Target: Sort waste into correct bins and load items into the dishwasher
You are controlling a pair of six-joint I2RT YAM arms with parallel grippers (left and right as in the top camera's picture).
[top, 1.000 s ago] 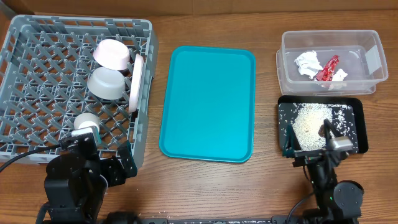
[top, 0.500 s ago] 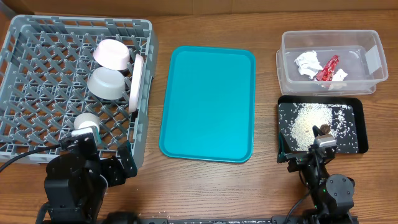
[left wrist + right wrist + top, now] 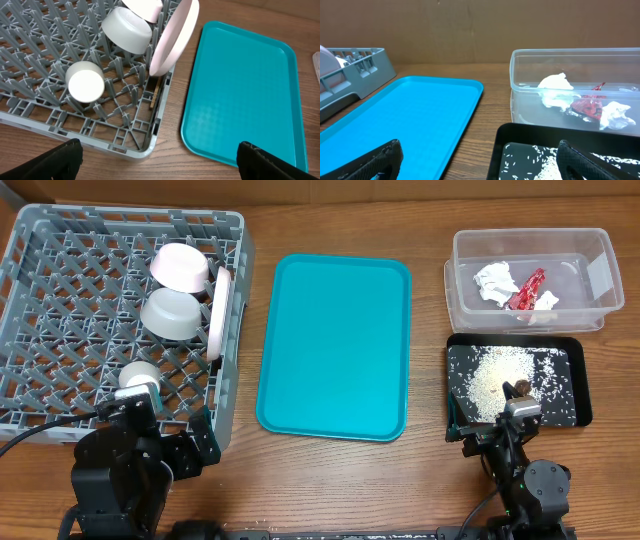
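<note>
Since sorting looks complete, stock stands thus: dish rack [image 3: 60,300], left of teal tray [image 3: 335,345], props plate [image 3: 220,310] on edge between pegs, cup [image 3: 138,375] alongside; clear tub [image 3: 530,235], right of tray, takes tissue [image 3: 495,280] and wrapper [image 3: 528,288]; black tray [image 3: 575,395], rice [image 3: 495,375]; left end effector [image 3: 160,157] and right end effector [image 3: 480,160] spread, empty.

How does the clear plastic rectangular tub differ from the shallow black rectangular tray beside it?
The clear plastic tub is see-through and deep-walled; the black tray is opaque and shallow. The tub holds crumpled white tissue and a red shiny wrapper; the tray holds loose white grains and a small brown lump. Both are rectangular and hold waste.
</note>
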